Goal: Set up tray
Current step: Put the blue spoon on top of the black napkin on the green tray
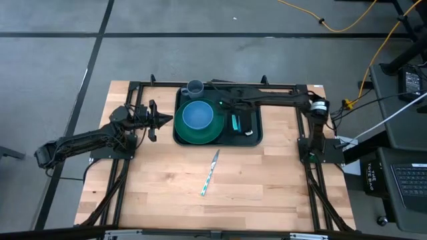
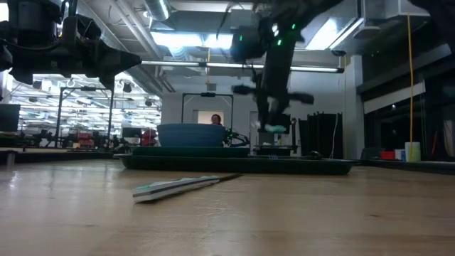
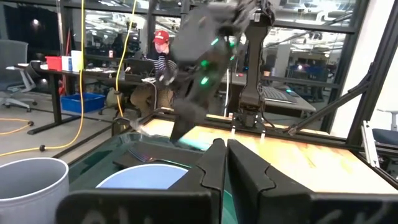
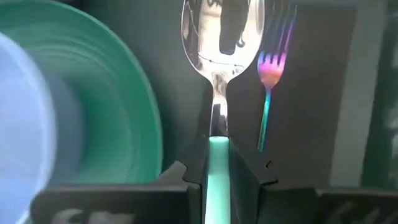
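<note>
On the left side of the table, seen from above, the left gripper (image 1: pixel 162 121) hangs just beside the left edge of the tray (image 1: pixel 257 137), with its two dark fingers (image 3: pixel 214 168) pressed together and nothing between them. Near it, at the far left corner of the tray, stands a grey cup (image 1: pixel 195 87). The tray is dark green and lies in the far middle part of the wooden table (image 1: pixel 267 180). In the left half of the tray sits a round green plate (image 1: pixel 207 133), and a blue bowl (image 1: pixel 197 115) stands on this plate. To the right of the plate, on a smaller black rectangle (image 1: pixel 248 123) in the tray, the right gripper (image 1: pixel 235 122) is above the tray, its arm reaching in from the right side. This gripper is clenched on the teal handle of a spoon (image 4: pixel 219 37), and the shiny spoon bowl points forward past the fingers. Just beside the spoon lies a fork (image 4: pixel 271 68) with a rainbow shine, on the black surface. In front of the tray, on the bare wood, lies a knife (image 1: pixel 211 172) with a pale teal handle, a little tilted, apart from the tray.
</note>
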Controlling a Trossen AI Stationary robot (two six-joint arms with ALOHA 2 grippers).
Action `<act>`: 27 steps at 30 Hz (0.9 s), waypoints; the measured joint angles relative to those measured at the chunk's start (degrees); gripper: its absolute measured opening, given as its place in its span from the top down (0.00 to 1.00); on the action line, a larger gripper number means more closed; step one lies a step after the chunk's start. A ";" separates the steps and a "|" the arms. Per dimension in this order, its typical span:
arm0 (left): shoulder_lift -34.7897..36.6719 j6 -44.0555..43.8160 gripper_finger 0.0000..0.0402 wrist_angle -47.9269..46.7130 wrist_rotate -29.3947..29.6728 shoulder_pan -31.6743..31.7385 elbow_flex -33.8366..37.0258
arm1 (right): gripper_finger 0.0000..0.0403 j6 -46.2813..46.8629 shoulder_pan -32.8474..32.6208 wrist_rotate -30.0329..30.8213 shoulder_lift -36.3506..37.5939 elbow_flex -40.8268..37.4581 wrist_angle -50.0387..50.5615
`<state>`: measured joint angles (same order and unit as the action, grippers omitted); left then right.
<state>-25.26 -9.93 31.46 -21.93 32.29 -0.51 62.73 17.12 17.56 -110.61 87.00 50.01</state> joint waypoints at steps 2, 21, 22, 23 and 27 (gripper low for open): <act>0.01 0.00 0.98 0.00 0.00 0.00 0.01 | 0.88 -0.02 1.19 -1.36 -1.77 0.00 -0.36; 0.02 0.02 0.98 -0.02 0.00 0.02 0.00 | 0.87 1.85 6.04 -5.16 -4.96 -0.19 -4.08; 0.00 0.03 0.98 -0.02 0.00 0.02 0.01 | 0.87 2.42 6.01 -5.15 -4.96 -0.30 -4.08; 0.02 0.03 0.98 -0.02 0.00 0.00 0.00 | 0.87 2.78 6.01 -5.17 -4.96 -0.51 -4.14; 0.00 0.05 0.97 -0.56 0.00 0.02 0.01 | 0.87 3.23 6.01 -5.24 -4.96 -2.50 -6.76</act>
<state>-25.26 -9.88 30.90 -21.93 32.32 -0.51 65.96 23.14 12.31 -115.57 84.50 43.26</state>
